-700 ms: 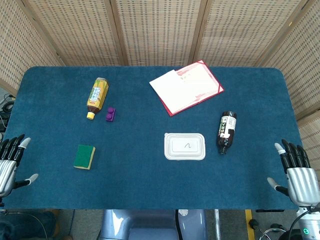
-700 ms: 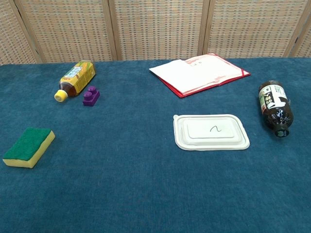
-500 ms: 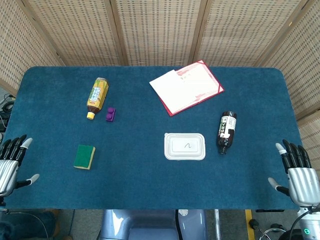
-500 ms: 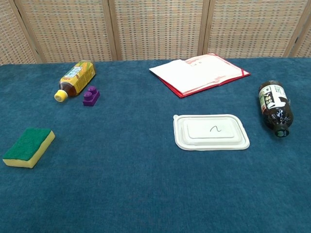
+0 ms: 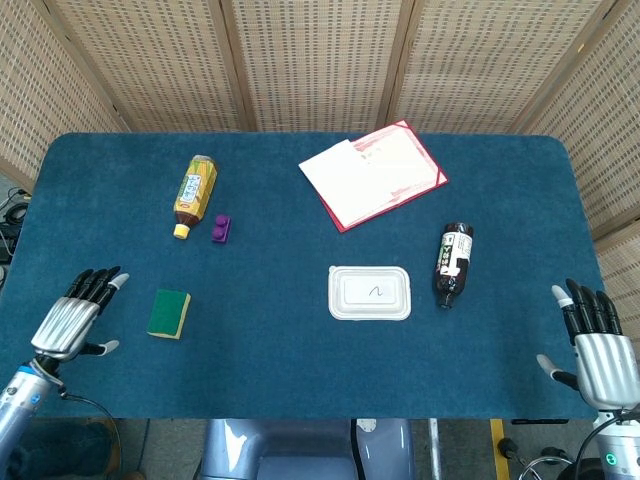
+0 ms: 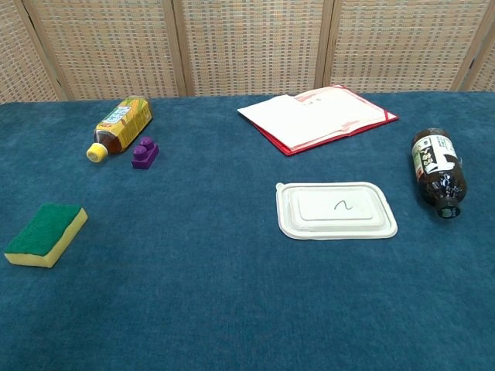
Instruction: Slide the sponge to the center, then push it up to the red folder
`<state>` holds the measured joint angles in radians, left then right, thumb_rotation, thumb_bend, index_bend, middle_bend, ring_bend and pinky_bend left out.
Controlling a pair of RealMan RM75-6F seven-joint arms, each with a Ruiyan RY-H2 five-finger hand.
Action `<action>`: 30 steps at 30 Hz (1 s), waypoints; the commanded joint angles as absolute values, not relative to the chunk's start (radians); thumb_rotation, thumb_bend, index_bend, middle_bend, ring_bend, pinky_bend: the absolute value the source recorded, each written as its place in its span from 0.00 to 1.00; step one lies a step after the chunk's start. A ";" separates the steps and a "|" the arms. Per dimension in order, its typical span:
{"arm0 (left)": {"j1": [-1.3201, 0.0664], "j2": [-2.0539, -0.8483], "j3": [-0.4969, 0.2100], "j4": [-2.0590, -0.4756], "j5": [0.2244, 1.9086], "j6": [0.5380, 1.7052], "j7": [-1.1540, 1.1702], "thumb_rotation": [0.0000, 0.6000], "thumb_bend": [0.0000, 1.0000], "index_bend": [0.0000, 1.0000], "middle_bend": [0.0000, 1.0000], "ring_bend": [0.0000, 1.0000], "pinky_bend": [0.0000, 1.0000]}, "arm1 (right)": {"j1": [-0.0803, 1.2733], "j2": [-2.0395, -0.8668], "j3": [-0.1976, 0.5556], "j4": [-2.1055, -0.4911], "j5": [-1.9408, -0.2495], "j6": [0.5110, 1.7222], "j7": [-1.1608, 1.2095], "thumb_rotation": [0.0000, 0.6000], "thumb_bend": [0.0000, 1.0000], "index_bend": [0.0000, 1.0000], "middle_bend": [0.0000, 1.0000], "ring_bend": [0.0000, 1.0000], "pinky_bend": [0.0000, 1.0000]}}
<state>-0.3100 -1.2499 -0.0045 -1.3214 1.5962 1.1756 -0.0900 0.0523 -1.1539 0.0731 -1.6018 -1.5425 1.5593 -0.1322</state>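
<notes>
A sponge [image 5: 170,313] [image 6: 46,234] with a green top and yellow base lies flat on the blue table at the left front. The red folder [image 5: 374,174] [image 6: 319,117], with white sheets on it, lies open at the back centre. My left hand [image 5: 76,315] hovers over the table just left of the sponge, fingers spread, holding nothing and apart from the sponge. At the table's right front corner my right hand [image 5: 594,343] stays with fingers spread and nothing in it. Neither hand shows in the chest view.
A yellow tea bottle [image 5: 194,193] and a purple block [image 5: 221,229] lie behind the sponge. A white lidded container [image 5: 370,293] sits at centre right, with a dark bottle [image 5: 453,263] lying to its right. Wicker screens stand behind the table.
My left hand has moved right from the table's left edge to a spot close beside the sponge. The sponge and the right hand have not moved.
</notes>
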 commanded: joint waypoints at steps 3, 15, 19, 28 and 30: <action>-0.394 -1.347 0.038 -1.152 1.670 1.107 -0.204 1.00 0.00 0.00 0.00 0.00 0.00 | 0.056 -1.166 0.076 -1.596 -1.525 1.546 -0.154 1.00 0.00 0.00 0.00 0.00 0.00; -0.459 -1.388 0.066 -1.083 1.680 1.059 -0.287 1.00 0.00 0.00 0.01 0.02 0.06 | 0.061 -1.179 0.078 -1.589 -1.507 1.529 -0.179 1.00 0.00 0.00 0.00 0.00 0.00; -0.478 -1.401 0.065 -1.079 1.663 1.034 -0.310 1.00 0.00 0.05 0.08 0.08 0.14 | 0.061 -1.179 0.078 -1.589 -1.504 1.527 -0.181 1.00 0.00 0.00 0.00 0.00 0.00; -0.502 -1.407 0.069 -1.078 1.635 0.993 -0.310 1.00 0.00 0.14 0.17 0.16 0.21 | 0.062 -1.178 0.077 -1.589 -1.501 1.520 -0.182 1.00 0.00 0.00 0.00 0.00 0.00; -0.506 -1.410 0.068 -1.077 1.631 0.993 -0.311 1.00 0.00 0.17 0.23 0.19 0.23 | 0.062 -1.177 0.077 -1.590 -1.499 1.519 -0.180 1.00 0.00 0.00 0.00 0.00 0.00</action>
<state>-0.5053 -1.4098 0.0683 -1.0775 1.6314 0.9931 -0.3108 0.0621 -1.1769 0.0770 -1.5896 -1.4995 1.5194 -0.1794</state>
